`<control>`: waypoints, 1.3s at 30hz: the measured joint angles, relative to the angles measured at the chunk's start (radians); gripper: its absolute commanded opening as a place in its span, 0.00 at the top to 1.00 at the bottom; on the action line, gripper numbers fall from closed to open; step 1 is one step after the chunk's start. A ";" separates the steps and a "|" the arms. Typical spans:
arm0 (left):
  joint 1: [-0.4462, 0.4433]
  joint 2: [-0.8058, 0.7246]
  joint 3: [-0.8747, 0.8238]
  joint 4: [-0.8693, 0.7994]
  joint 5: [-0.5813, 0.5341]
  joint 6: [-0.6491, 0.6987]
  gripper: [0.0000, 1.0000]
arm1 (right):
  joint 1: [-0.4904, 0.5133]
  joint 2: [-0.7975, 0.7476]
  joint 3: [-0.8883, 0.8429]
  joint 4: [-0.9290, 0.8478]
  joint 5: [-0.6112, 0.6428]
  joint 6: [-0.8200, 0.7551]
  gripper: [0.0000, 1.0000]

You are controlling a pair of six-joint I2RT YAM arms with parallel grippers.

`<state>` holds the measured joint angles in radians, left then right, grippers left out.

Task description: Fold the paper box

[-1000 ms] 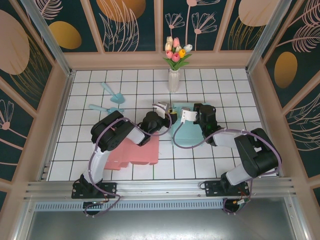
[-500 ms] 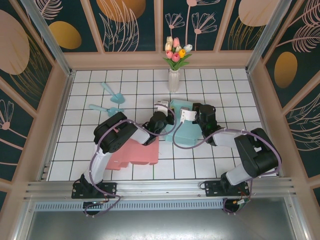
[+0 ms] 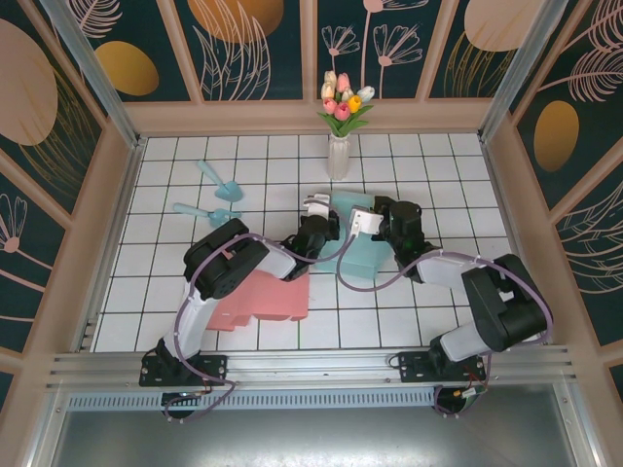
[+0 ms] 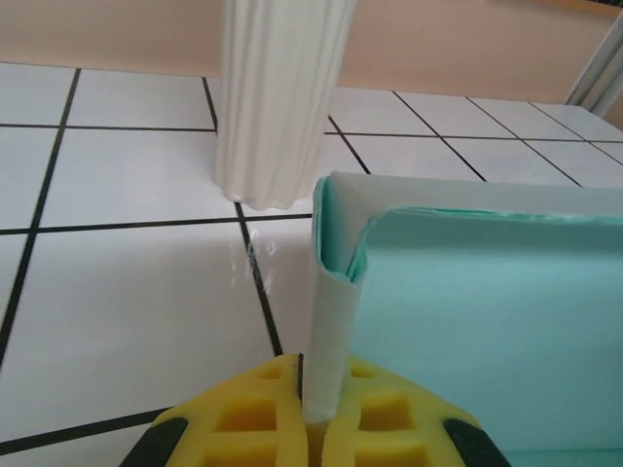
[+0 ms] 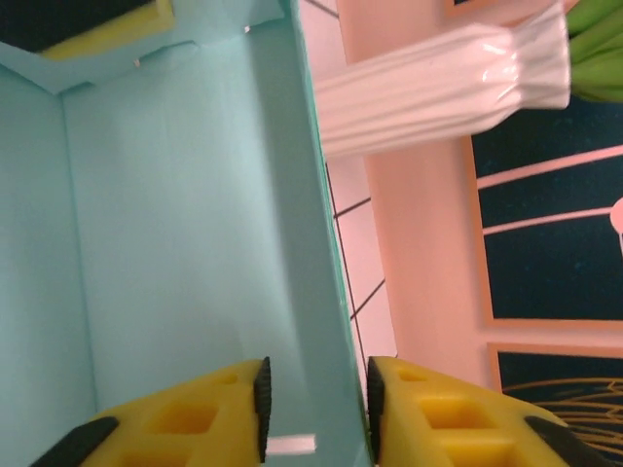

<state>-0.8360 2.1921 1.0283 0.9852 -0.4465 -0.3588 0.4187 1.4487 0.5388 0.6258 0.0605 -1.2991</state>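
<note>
The left pincer (image 4: 313, 391) is clamped on an upright flap at a corner of the teal paper box (image 4: 487, 321), the flap squeezed between its yellow pads. The right pincer (image 5: 316, 409) stands parted astride one wall of the box, one pad inside and one outside. The box sits on the tiled bench (image 3: 409, 165) between the two arms, near the white vase (image 4: 282, 97). A pink paper piece (image 3: 268, 297) lies just beside the box.
</note>
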 measured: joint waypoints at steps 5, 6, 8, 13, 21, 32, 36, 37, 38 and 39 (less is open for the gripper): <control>0.016 -0.027 -0.116 0.132 0.047 0.052 1.00 | -0.001 -0.075 0.019 -0.085 -0.062 0.095 0.62; 0.017 -0.032 -0.137 0.153 0.059 0.067 1.00 | -0.001 -0.087 0.031 -0.106 -0.068 0.120 0.62; 0.020 -0.043 -0.184 0.209 0.093 0.097 1.00 | -0.001 -0.111 0.060 -0.157 -0.088 0.197 0.62; 0.034 -0.087 -0.247 0.296 0.130 0.171 1.00 | 0.027 -0.167 0.110 -0.251 -0.119 0.471 0.61; 0.022 -0.097 -0.247 0.238 0.156 0.267 1.00 | 0.162 -0.318 0.136 -0.242 -0.102 0.907 0.52; 0.023 -0.097 -0.327 0.325 0.355 0.325 1.00 | 0.158 -0.287 0.180 -0.417 0.053 1.379 0.52; 0.023 -0.096 -0.321 0.325 0.382 0.322 1.00 | 0.157 -0.243 0.148 -0.454 0.067 1.448 0.52; 0.023 -0.095 -0.320 0.327 0.381 0.320 1.00 | 0.157 -0.226 0.145 -0.462 0.071 1.460 0.51; 0.023 -0.093 -0.318 0.328 0.376 0.317 1.00 | 0.157 -0.209 0.143 -0.467 0.075 1.467 0.51; 0.023 -0.091 -0.316 0.328 0.372 0.315 1.00 | 0.157 -0.196 0.142 -0.468 0.080 1.471 0.51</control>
<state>-0.8135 2.1010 0.7120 1.3132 -0.0742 -0.0441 0.5755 1.2522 0.6807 0.1577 0.1402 0.1722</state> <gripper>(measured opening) 0.080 0.485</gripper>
